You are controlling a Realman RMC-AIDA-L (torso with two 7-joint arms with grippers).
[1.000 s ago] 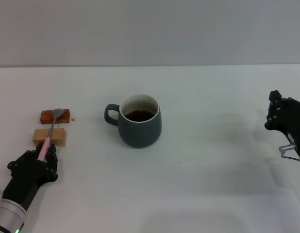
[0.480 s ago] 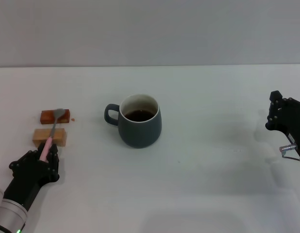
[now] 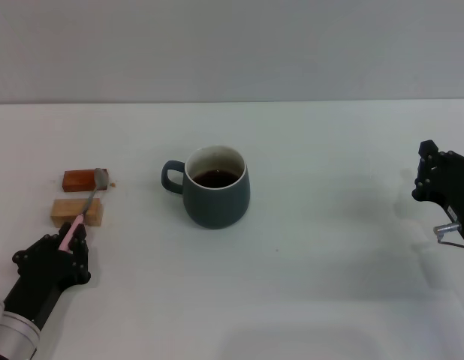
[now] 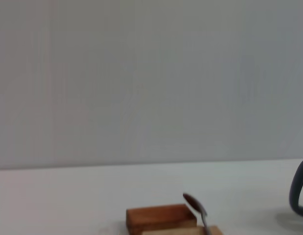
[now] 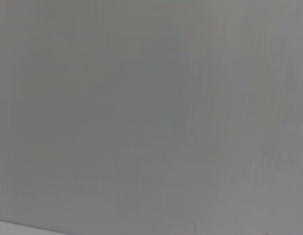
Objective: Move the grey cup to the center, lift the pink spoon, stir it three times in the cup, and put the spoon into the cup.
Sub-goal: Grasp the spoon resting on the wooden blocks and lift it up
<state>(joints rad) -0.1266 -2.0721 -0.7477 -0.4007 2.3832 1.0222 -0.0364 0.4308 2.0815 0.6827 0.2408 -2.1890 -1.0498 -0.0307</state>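
Lower left, the left tool pinches the slim pink-handled metal spoon; right tool, shut and empty, idles at right edge. Rounded blue-grey ceramic mug sits centre.

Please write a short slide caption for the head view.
Left gripper grips the pink spoon over two blocks; grey cup stands centered.

The left wrist view crops the grey cup to its handle.

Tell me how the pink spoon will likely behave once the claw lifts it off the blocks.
The pink spoon looks slim and probably light and rigid. The left claw grips only its handle end, so it may pivot or slip. Its bowl sits near the reddish block, so it might nudge that.
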